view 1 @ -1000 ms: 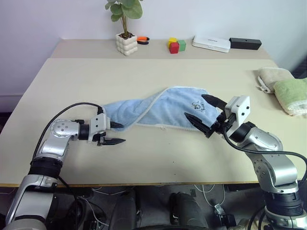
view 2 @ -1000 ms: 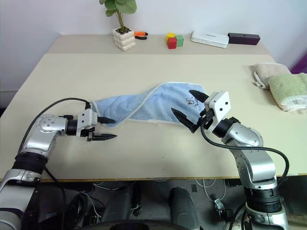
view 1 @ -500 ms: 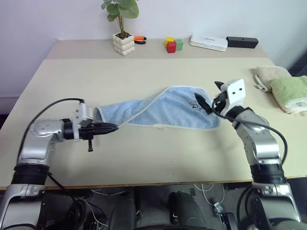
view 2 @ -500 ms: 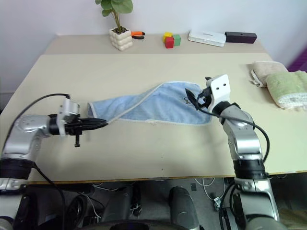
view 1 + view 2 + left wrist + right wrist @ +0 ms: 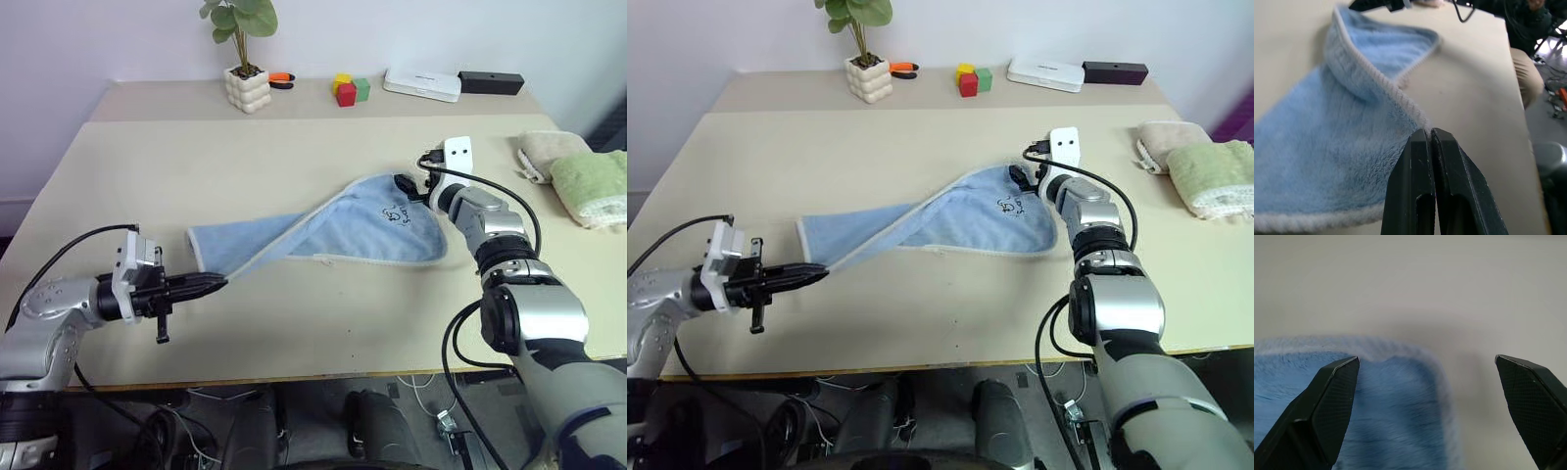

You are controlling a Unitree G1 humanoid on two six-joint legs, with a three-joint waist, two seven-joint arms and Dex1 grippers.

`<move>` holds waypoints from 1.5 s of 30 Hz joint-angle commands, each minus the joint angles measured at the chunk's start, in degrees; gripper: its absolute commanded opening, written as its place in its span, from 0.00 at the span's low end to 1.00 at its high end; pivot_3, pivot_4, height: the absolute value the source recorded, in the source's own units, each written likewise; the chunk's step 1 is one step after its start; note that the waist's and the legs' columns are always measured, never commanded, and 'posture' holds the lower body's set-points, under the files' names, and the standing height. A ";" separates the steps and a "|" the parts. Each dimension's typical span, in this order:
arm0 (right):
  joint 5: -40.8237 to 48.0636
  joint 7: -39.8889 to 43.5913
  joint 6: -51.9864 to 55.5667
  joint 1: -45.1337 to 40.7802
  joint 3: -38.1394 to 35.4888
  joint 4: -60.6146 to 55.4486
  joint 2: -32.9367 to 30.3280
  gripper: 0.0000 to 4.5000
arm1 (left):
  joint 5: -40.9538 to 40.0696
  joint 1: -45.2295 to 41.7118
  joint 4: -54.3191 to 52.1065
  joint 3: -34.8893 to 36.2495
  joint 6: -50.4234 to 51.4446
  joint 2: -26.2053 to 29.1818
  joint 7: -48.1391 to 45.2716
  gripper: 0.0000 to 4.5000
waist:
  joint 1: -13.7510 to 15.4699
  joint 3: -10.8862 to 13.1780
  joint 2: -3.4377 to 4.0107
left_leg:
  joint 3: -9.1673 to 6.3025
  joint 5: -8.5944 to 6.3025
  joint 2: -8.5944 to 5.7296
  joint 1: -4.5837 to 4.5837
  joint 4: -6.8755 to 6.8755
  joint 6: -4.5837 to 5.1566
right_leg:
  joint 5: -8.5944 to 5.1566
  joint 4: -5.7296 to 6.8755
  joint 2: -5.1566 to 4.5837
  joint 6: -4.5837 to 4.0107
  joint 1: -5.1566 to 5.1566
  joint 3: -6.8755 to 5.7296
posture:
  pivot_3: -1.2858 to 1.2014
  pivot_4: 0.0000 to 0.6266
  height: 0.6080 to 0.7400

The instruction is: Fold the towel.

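Note:
The light blue towel [image 5: 343,230] lies stretched across the middle of the table, with one long edge rolled over. Its dark embroidered mark [image 5: 400,213] faces up near the right end. My left gripper [image 5: 214,285] is shut on the whitish hem at the towel's near left corner. In the left wrist view its fingers [image 5: 1415,161] are pressed together, with the hem [image 5: 1400,98] caught at their tips. My right gripper [image 5: 404,186] stands open at the towel's far right corner. In the right wrist view that corner [image 5: 1400,367] lies between the spread fingers.
A green folded towel [image 5: 593,181] and a beige one [image 5: 544,152] lie at the right edge. Along the back are a potted plant [image 5: 246,83], coloured blocks [image 5: 351,90], a white box [image 5: 421,85] and a black box [image 5: 495,81]. A person's leg [image 5: 1525,73] shows beyond the table's right end.
My left gripper shut on the towel's hem and pulled back to the near left, drawing that corner out. My right gripper reached forward to the far right corner, still open.

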 commanded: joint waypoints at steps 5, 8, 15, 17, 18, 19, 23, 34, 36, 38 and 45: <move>-1.73 -2.91 -3.89 -2.95 -1.31 5.03 1.02 1.00 | -2.24 3.34 -4.54 3.53 0.22 0.82 1.06 0.02 | -0.10 0.00 0.01 | 0.00 0.00 0.00 0.00 0.00 -0.01 | 0.00 0.02 0.00 -0.01 -0.01 0.00 | 0.52 0.24 0.96; -1.67 -1.65 -4.26 -3.46 -1.81 5.30 1.84 1.00 | -2.34 4.60 -4.93 3.76 0.26 1.33 0.74 0.02 | -0.46 0.01 0.02 | 0.04 0.02 0.00 0.00 -0.03 -0.04 | 0.00 0.04 0.00 -0.01 -0.08 0.04 | 0.52 0.24 0.96; -3.27 -0.62 -4.10 -2.95 -1.11 5.42 2.01 0.35 | -2.00 5.65 -5.07 3.85 -0.38 1.21 1.14 0.00 | -1.05 0.02 0.05 | 0.04 0.03 0.00 0.00 -0.10 -0.06 | 0.00 0.04 0.00 -0.01 -0.10 0.04 | 0.52 0.24 0.96; -3.37 -0.59 -4.11 -2.82 -1.30 5.37 1.89 0.11 | -2.39 5.76 -5.20 3.67 0.19 1.22 0.98 0.00 | -1.25 0.02 0.05 | 0.05 0.04 0.00 0.00 -0.14 -0.08 | 0.00 0.04 0.00 -0.01 -0.13 0.04 | 0.52 0.24 0.96; -3.53 -0.55 -4.26 -2.75 -1.30 5.29 1.79 0.01 | -2.40 5.73 -5.24 3.59 0.23 1.21 1.00 0.00 | -1.35 0.02 0.05 | 0.05 0.04 0.00 0.00 -0.16 -0.09 | 0.00 0.04 0.00 -0.01 -0.13 0.04 | 0.52 0.24 0.96; -3.54 -0.62 -4.44 -2.70 -1.42 5.19 1.65 0.01 | -2.18 5.48 -5.10 3.57 -0.13 1.06 1.19 0.00 | -1.39 0.02 0.05 | 0.06 0.06 0.00 0.00 -0.19 -0.11 | 0.00 0.04 0.00 -0.01 -0.15 0.05 | 0.52 0.24 0.96; -3.47 0.26 -5.18 -2.36 -1.66 4.46 0.61 0.01 | -1.72 4.71 -4.02 3.45 -0.64 1.13 1.05 0.00 | -1.38 0.02 0.05 | 0.10 0.10 -0.01 0.00 -0.31 -0.17 | 0.00 0.04 0.00 -0.01 -0.22 0.09 | 0.52 0.24 0.96; -3.07 13.71 -3.03 7.51 2.40 -18.93 -4.27 0.01 | 6.12 -7.89 8.11 2.63 -5.80 -4.96 17.23 0.00 | -1.19 0.02 0.05 | 0.11 0.12 -0.03 0.02 -0.38 -0.18 | 0.01 0.03 0.00 0.01 -0.22 0.11 | 0.52 0.24 0.96; -2.77 10.50 -3.03 5.68 1.33 -19.12 -3.50 0.01 | 8.61 -15.53 15.81 1.47 -7.90 -7.16 20.85 0.00 | -1.09 0.04 0.05 | 0.12 0.18 -0.04 0.06 -0.39 -0.24 | 0.01 0.10 0.01 0.01 -0.24 0.10 | 0.52 0.24 0.96; -3.89 5.43 -5.37 1.55 1.14 -14.45 -2.27 0.01 | 14.24 -25.48 28.12 -0.11 -13.34 -8.45 26.17 0.00 | -1.04 0.04 0.03 | 0.07 0.33 -0.05 0.08 -0.35 -0.42 | 0.01 0.22 0.03 0.00 -0.23 0.09 | 0.52 0.24 0.96; -8.03 -12.39 -15.44 -15.16 1.19 2.25 0.37 0.01 | 30.97 -65.24 71.50 -5.33 -34.12 -5.71 47.30 0.00 | -1.31 0.23 -0.27 | 0.20 0.60 -0.09 -0.19 -0.43 -0.65 | 0.01 0.57 0.01 0.02 -0.64 0.11 | 0.52 0.24 0.96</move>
